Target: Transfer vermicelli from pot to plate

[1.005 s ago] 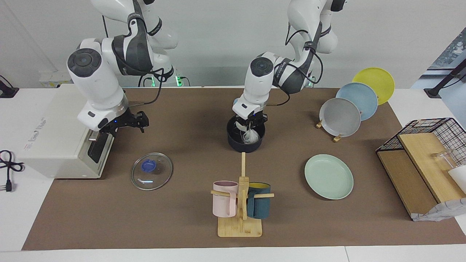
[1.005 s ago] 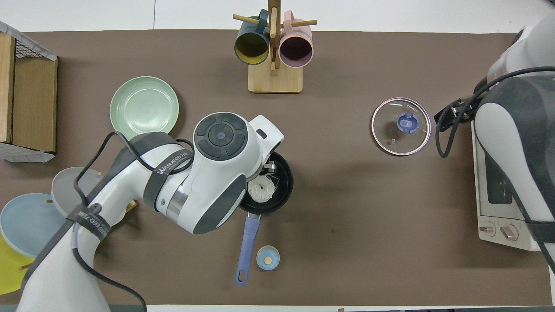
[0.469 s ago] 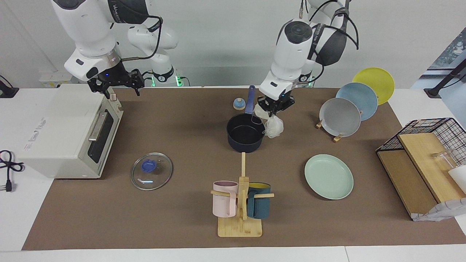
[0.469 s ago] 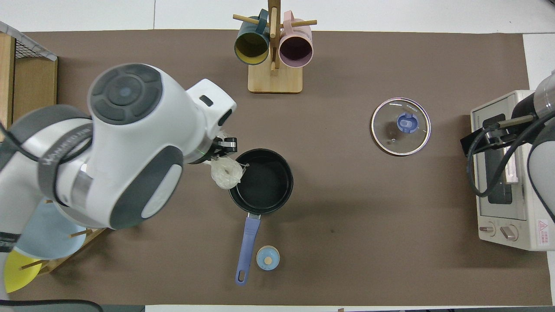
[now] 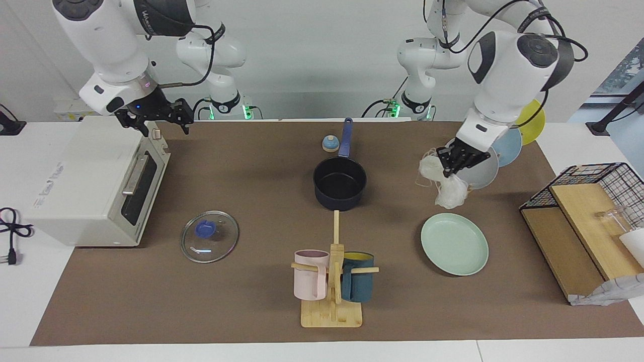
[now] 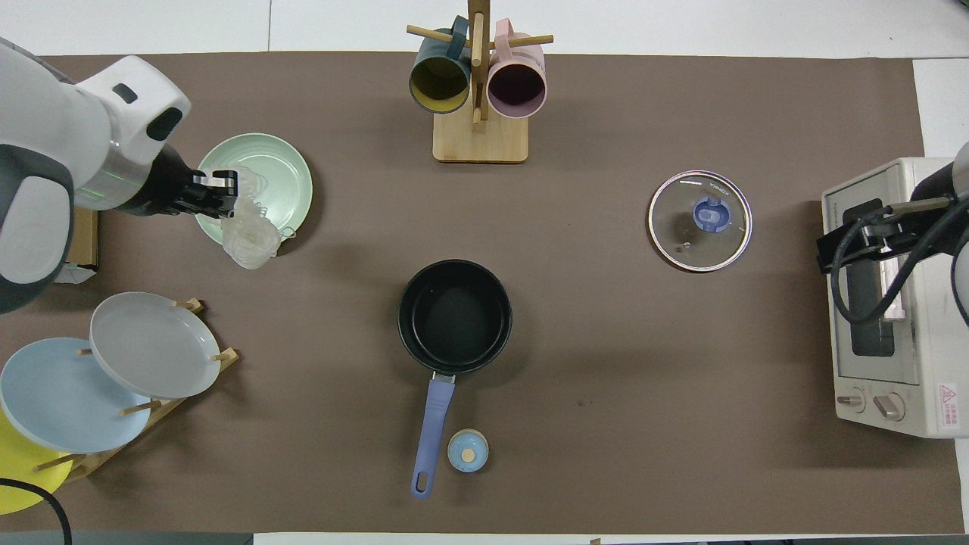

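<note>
A plain white wall [image 5: 312,55] rises past the white table [image 5: 30,301], whose top carries a wide brown mat [image 5: 251,166]

One camera sits high across the table, facing both robots at twelve o'clock. The other looks steeply down from above them. Both share the brown mat [image 5: 251,166] [image 6: 606,341], half-turned.

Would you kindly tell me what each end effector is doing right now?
Left end effector: shut on the translucent whitish vermicelli bundles, above the table.
Right end effector: open, holding nothing.
</note>
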Motion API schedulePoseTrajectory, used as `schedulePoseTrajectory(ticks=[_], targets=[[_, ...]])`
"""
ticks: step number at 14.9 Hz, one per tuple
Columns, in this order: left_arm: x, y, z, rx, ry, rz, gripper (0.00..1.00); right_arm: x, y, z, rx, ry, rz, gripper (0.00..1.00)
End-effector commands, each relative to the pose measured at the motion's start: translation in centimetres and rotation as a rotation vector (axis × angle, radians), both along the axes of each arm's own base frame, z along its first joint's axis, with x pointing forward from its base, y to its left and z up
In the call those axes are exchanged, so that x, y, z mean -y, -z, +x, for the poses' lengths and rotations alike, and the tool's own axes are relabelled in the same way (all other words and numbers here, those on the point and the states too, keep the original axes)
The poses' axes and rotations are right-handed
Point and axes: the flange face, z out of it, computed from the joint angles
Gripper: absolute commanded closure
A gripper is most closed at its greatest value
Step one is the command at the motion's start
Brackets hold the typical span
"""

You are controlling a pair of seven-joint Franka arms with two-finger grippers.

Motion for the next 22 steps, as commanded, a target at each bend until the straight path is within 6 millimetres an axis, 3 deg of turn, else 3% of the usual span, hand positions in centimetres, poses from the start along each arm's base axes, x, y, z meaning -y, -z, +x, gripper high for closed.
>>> schedulePoseTrajectory(ticks=[1,3,6,12,17,21,22], targets=[[-2.3,3.5,3.3,0.043,0.028,-0.021,1.00,-0.5,0.0,-0.6,-0.023,0.021,0.011,0.00],[-4.0,6.6,4.6,0.042,0.041,-0.020,1.00,-0.6,-0.3,-0.8,-0.018,0.019,0.008,0.00],[-4.6,11.1,4.1,0.046,0.055,-0.016,1.00,-0.3,-0.6,-1.2,-0.017,0.026,0.008,0.00],[-4.7,16.6,5.5,0.055,0.097,-0.018,1.00,0.8,-0.6,-1.1,-0.011,0.045,0.007,0.00],[-5.1,18.5,6.5,0.087,0.166,0.026,1.00,0.9,-0.6,-1.0,-0.008,0.038,0.009,0.00],[-5.2,18.5,6.6,0.084,0.184,0.027,1.00,1.0,-0.9,-0.7,0.010,0.045,-0.003,0.00],[-5.1,18.2,6.6,0.088,0.183,0.027,0.63,1.8,-0.7,-0.6,0.008,0.061,0.006,0.00]])
